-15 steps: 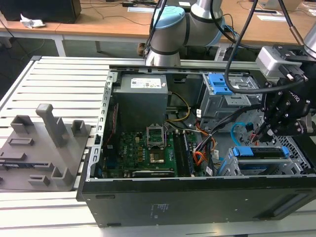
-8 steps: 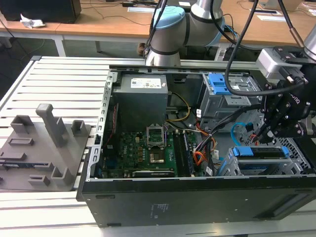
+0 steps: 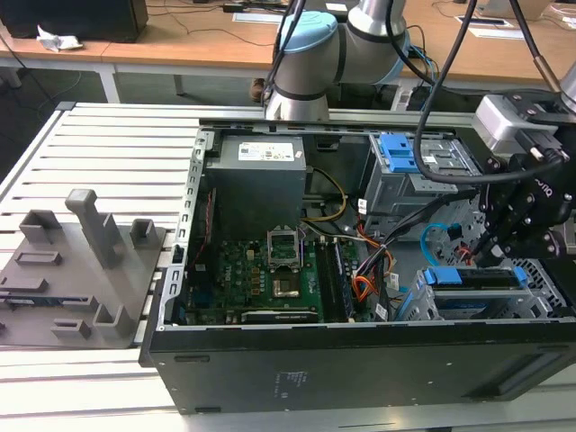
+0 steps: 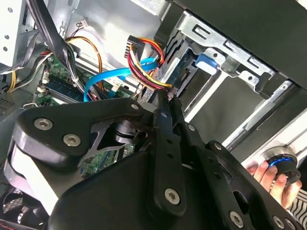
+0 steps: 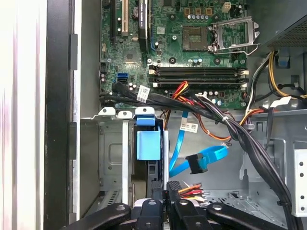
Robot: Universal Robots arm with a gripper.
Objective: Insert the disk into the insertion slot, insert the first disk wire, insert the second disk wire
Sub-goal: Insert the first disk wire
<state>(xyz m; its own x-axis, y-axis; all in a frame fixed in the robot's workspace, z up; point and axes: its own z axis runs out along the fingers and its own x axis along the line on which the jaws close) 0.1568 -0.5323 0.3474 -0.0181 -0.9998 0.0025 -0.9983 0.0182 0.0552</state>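
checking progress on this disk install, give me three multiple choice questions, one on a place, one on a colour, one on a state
1. Where is the disk? A on the grey fixture; B in the insertion slot; C on the motherboard.
2. What colour is the second disk wire? A green; B white; C light blue.
3. Its black connector is: A loose, plugged into nothing; B plugged into the disk; C plugged into the motherboard.
Answers: B, the blue caddy sits inside the bay; C, it shows light blue in both wrist views; A, it hangs free beside the slot.
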